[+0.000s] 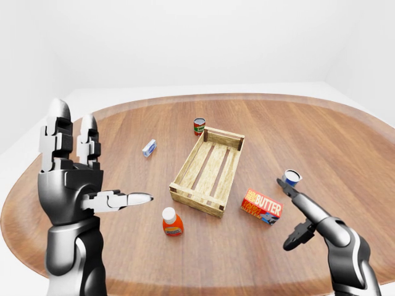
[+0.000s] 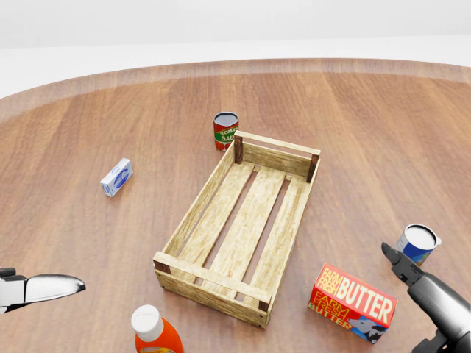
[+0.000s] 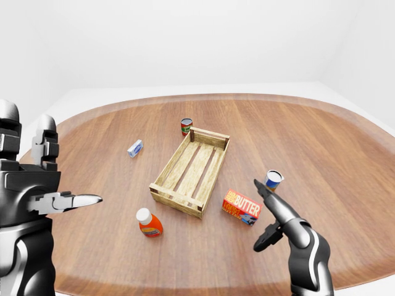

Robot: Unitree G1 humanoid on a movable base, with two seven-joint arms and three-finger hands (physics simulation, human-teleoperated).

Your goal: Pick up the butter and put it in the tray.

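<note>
The left hand (image 1: 77, 179) is raised at the left of the left-eye view, palm side turned inward, its two upper fingers (image 1: 58, 132) pointing straight up and the thumb jutting out sideways to the right. Its fingers are spread apart, holding nothing. The forearm below it stands nearly vertical. The right hand (image 1: 300, 216) reaches in from the lower right on a bent arm, low and stretched ahead. One finger extends up and to the left, another hangs down beneath it, well apart, so the hand gapes and grips nothing.

Simulated room: blank white walls (image 1: 203, 43), round wooden table (image 1: 345, 142).
</note>
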